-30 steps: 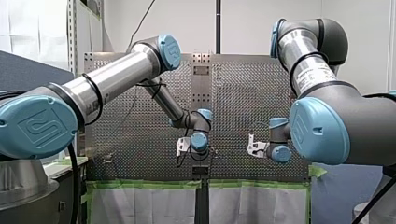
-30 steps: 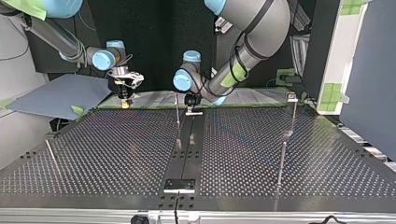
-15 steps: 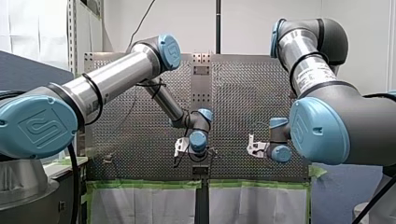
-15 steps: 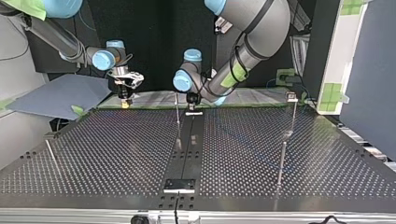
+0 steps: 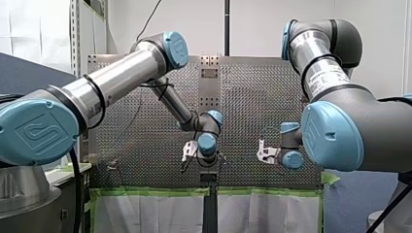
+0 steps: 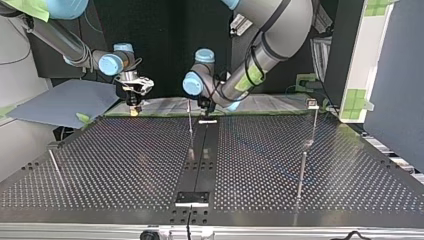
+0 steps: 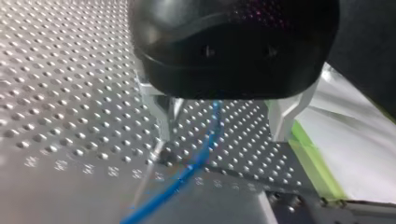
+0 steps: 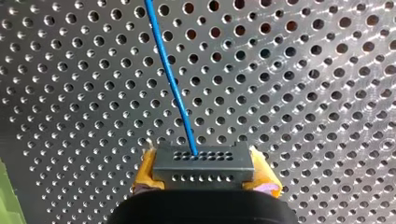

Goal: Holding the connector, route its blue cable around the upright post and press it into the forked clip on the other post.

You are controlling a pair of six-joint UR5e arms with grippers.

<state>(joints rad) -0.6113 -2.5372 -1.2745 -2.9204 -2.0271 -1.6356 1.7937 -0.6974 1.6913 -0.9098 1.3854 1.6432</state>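
My right gripper [image 8: 203, 164] is shut on a grey connector [image 8: 204, 158], held between its yellow pads [image 8: 146, 171]. The blue cable [image 8: 170, 74] runs from the connector out over the perforated table. In the top view my right gripper [image 6: 133, 108] hangs at the table's far left edge. My left gripper [image 7: 222, 134] is open, its metal fingers [image 7: 163, 116] astride the blue cable [image 7: 205, 145] just above the table. A thin upright post [image 6: 190, 127] stands right beside my left gripper [image 6: 205, 113]. The post with the clip [image 6: 313, 116] stands at the top view's right.
A black strip [image 6: 200, 161] runs down the middle of the perforated table [image 6: 110, 160]. Other thin posts stand at the top view's near right [image 6: 300, 176] and near left [image 6: 55, 167]. Green tape [image 7: 312, 161] lines the table's edge by my left gripper.
My left arm's wrist and gripper have shifted a little towards the top view's left and risen slightly by the middle post. My right arm and the connector have stayed put.
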